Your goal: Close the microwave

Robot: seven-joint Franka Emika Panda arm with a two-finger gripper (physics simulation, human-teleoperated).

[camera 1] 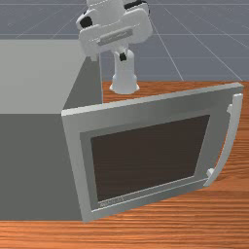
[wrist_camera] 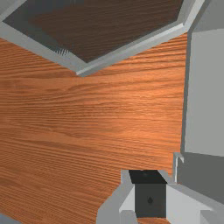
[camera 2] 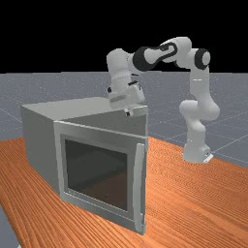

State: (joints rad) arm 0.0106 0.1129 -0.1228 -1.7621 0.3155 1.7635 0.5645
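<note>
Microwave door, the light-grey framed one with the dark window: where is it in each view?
Front view: the light-grey door spans the middle and right.
Far view: lower half, mostly left of the middle.
Wrist view: across a stretch of orange-brown wooden table from the white-and-grey gripper.
Shared landmark: the boxy grey microwave body, which the door's hinged edge meets.

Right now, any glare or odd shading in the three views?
Front view: microwave darker on its near face than on top. Far view: black background up high; door has a dark window in a paler frame. Wrist view: soft bright sheen on the table, no harsh glare.
</note>
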